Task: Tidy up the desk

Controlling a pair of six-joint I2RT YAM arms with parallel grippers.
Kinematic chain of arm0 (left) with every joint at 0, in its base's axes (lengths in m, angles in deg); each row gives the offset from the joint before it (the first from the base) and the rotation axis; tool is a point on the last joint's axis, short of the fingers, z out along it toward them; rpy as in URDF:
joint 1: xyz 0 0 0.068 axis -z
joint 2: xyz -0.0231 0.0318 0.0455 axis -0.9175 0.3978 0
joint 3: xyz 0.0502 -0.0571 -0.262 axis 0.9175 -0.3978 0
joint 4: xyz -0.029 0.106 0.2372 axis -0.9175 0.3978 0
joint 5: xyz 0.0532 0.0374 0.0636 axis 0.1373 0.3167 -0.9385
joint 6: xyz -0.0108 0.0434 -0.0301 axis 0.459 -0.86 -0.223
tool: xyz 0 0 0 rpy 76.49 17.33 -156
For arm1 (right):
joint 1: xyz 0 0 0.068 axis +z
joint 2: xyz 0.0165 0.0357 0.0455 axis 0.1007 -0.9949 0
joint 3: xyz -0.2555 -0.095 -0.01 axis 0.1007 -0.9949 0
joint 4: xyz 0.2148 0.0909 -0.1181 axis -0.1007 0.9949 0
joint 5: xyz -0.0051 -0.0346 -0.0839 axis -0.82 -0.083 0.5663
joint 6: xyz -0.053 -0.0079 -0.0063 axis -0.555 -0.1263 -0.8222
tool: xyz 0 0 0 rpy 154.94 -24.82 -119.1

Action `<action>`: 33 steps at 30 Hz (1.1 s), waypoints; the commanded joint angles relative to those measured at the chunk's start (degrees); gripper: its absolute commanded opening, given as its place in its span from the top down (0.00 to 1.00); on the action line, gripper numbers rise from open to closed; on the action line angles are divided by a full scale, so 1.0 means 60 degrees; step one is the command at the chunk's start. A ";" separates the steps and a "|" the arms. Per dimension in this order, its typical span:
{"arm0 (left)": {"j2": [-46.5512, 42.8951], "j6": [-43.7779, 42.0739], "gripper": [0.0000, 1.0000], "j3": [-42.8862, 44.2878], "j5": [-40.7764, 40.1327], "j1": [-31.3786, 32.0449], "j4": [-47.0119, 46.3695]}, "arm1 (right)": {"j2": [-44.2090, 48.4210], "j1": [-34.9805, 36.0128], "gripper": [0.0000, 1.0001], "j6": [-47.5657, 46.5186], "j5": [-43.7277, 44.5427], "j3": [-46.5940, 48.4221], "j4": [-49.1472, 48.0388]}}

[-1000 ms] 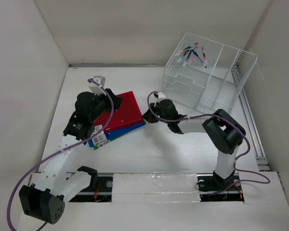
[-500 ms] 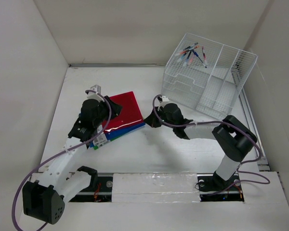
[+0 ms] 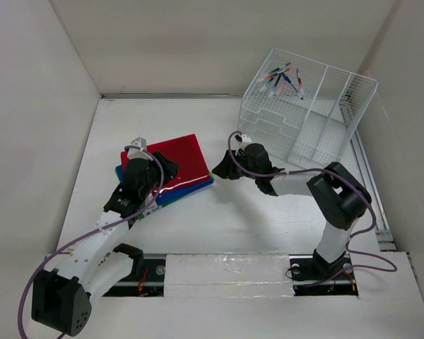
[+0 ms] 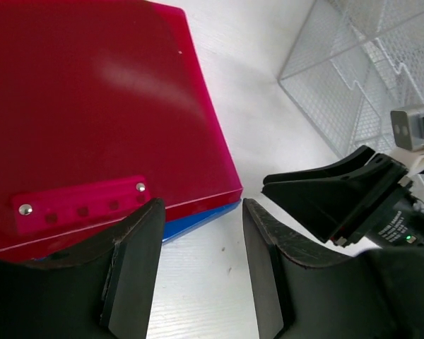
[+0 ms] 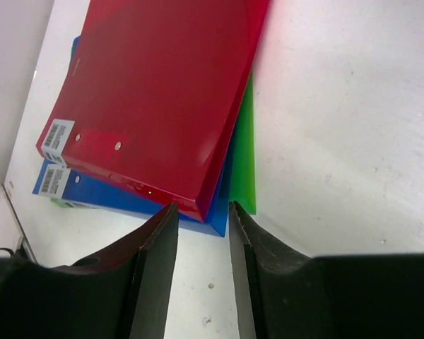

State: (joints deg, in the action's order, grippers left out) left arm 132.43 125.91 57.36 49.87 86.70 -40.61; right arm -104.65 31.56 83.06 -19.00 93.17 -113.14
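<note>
A red folder (image 3: pixel 182 157) tops a stack with a blue folder (image 5: pixel 92 192) and a green folder (image 5: pixel 245 166) on the white desk (image 3: pixel 219 219). My left gripper (image 3: pixel 164 171) hovers over the near part of the stack. It is open, and in the left wrist view the edges of the red and blue folders and bare desk show between its fingers (image 4: pixel 201 265). My right gripper (image 3: pixel 221 169) is at the stack's right corner, also open. In the right wrist view the red and blue corners sit just beyond the tips of the right gripper (image 5: pixel 203 233). In the left wrist view the right gripper (image 4: pixel 332 198) faces the left one.
A wire-mesh organizer rack (image 3: pixel 311 116) stands at the back right with several pens (image 3: pixel 283 78) in its top tray. Upright white panels wall the desk's left, back and right. A metal rail (image 3: pixel 371 183) runs along the right edge.
Both grippers have opened. The left arm has pulled back toward the near edge of the stack, and the right gripper has shifted slightly at the stack's right corner. The folders have hardly moved.
</note>
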 commanded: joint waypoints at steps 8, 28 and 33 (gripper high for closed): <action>-0.0262 -0.0009 0.56 -0.1160 -0.1061 0.0012 -0.1195 | -0.0923 0.0060 0.59 -0.0128 -0.1117 0.1125 -0.0307; 0.1833 0.0357 0.57 -0.0648 -0.4180 0.3821 -0.1824 | -0.1700 0.0148 0.59 0.0310 -0.1850 0.1478 -0.0702; 0.1248 0.0738 0.57 -0.1307 -0.4224 0.3821 -0.2221 | -0.2021 0.0148 0.65 0.0691 -0.2259 0.1521 -0.1169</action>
State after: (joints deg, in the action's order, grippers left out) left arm 142.55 128.36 51.09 27.73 109.59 -50.93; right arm -115.16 32.09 85.64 -29.78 100.91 -115.13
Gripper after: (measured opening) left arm 0.432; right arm 0.364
